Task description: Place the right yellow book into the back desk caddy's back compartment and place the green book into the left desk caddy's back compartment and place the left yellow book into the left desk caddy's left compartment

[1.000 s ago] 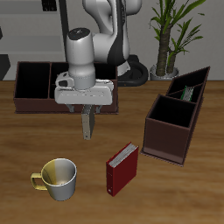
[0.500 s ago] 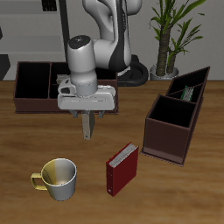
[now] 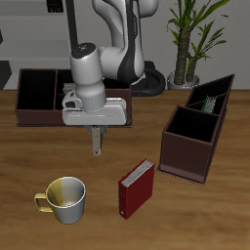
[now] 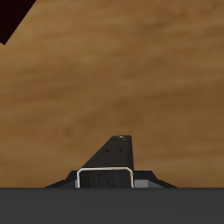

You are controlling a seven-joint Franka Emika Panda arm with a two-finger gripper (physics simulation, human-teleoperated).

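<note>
I have the pincer (image 3: 96, 146) raised above the worktop (image 3: 39, 161), its fingers pressed together on the left yellow book (image 3: 96, 143), which stands upright on the wood, below the hand. From the wrist camera I see the same book (image 4: 112, 157) as a dark wedge running away from the fingers over bare wood grain, standing on the worktop. The back desk caddy (image 3: 39, 93) lies just behind the arm along the far side of the worktop; the arm covers part of it, and a pale book shows in its back compartment, beside the arm. The left desk caddy (image 3: 195, 132) stands well apart from the pincer, angled, with its tall square bin nearest the front edge; a greenish thing that I take for the green book (image 3: 205, 101) sits in its middle section. A red book (image 3: 136, 187) stands upright near the front edge, between that caddy and a yellow-and-grey mug (image 3: 63, 197). A potted plant (image 3: 195, 34) stands behind the worktop.
</note>
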